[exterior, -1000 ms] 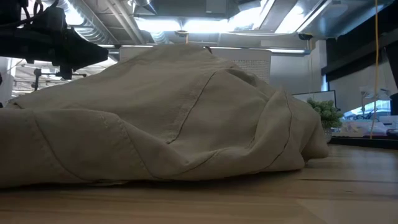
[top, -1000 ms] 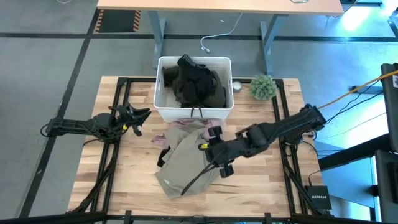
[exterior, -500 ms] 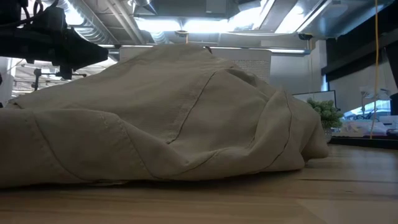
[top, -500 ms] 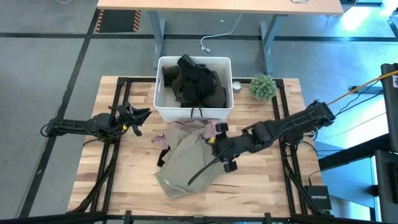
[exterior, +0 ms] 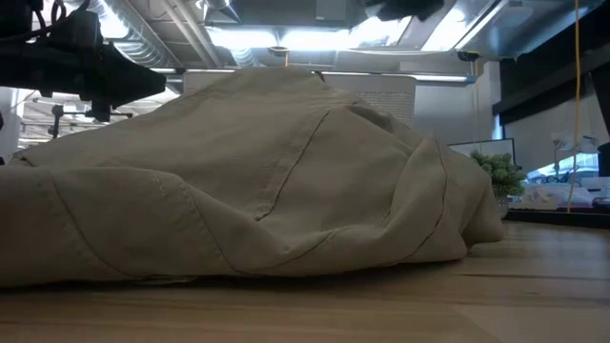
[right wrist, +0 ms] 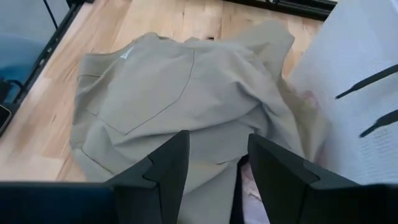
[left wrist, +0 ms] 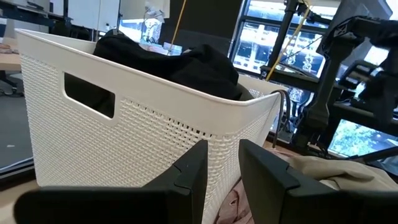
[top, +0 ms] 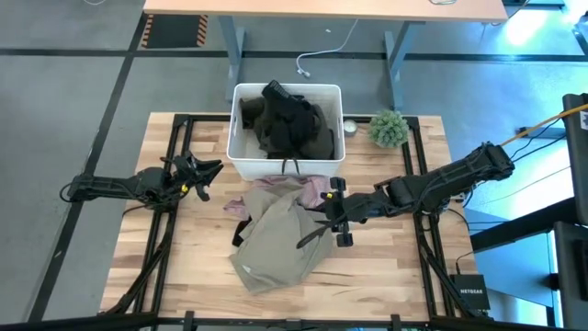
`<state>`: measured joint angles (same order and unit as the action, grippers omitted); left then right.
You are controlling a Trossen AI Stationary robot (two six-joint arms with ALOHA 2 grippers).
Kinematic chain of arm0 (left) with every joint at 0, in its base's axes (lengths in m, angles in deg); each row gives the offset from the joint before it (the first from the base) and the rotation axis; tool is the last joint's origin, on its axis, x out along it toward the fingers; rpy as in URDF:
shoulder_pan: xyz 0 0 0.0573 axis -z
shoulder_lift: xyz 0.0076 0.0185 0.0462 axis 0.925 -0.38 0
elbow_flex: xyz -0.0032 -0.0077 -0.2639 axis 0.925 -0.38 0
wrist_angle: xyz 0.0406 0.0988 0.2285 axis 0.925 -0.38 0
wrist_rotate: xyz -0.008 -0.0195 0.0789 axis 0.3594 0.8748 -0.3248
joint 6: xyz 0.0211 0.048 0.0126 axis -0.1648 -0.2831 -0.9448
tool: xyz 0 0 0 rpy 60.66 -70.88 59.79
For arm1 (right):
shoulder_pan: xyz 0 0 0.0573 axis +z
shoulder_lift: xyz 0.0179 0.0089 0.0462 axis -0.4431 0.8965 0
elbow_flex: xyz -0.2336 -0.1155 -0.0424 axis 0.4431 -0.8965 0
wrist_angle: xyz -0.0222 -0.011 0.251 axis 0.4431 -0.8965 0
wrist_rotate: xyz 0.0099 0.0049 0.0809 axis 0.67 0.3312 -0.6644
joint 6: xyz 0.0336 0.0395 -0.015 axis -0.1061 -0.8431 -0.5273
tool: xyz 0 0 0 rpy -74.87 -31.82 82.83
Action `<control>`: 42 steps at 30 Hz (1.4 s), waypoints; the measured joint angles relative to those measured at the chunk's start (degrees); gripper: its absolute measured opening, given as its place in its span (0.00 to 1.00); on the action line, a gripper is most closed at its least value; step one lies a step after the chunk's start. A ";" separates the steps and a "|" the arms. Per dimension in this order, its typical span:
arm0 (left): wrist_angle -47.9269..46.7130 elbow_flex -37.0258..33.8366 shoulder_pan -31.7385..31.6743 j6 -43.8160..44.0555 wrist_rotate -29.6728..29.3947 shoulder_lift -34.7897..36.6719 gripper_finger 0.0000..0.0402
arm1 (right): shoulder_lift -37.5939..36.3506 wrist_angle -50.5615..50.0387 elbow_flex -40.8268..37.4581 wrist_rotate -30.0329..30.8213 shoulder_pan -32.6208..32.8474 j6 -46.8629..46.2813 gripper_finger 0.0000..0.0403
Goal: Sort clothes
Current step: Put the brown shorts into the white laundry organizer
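Note:
A beige garment [top: 276,246] lies crumpled on the wooden table, in front of a white tub [top: 241,152]; it fills the low view [exterior: 248,191]. A mottled pink garment [top: 296,188] lies partly under its far edge, and a black one [top: 241,230] shows at its left. Black and dark olive garments [top: 289,124] are heaped in the tub. My right gripper [top: 333,219] is open and empty above the beige garment's right edge [right wrist: 186,93]. My left gripper [top: 209,170] is open and empty, left of the tub [left wrist: 124,124].
A small green plant [top: 389,128] stands at the tub's right, also in the low view [exterior: 500,176]. Black frame rails [top: 415,184] run along the table's left and right sides. Bare wood lies at the near right [top: 386,276].
My right gripper has gone toward the table's right edge and a little toward the far edge, from over the beige garment's middle to its right edge, staying open. The garments have not moved.

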<state>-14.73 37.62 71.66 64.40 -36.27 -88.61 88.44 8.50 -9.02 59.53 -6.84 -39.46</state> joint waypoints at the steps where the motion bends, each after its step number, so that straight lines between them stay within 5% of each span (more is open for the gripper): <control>1: -0.03 -0.01 0.00 0.02 0.00 0.01 0.21 | 0.00 1.25 -0.97 -0.02 0.00 -0.40 0.45; 14: 0.04 0.00 0.00 0.00 -0.01 0.00 0.21 | 0.02 12.15 -3.72 0.59 0.00 -0.17 0.45; 24: 0.05 0.00 0.00 0.00 -0.01 0.01 0.21 | 0.04 11.34 -3.72 4.59 -0.02 0.80 0.46; 42: 0.24 0.00 0.00 0.39 -0.01 0.00 0.21 | 0.04 7.91 -3.72 7.92 -0.02 0.85 0.98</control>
<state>-14.49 37.62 71.66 64.79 -36.29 -88.61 88.48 16.41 -12.74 67.44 -6.86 -38.61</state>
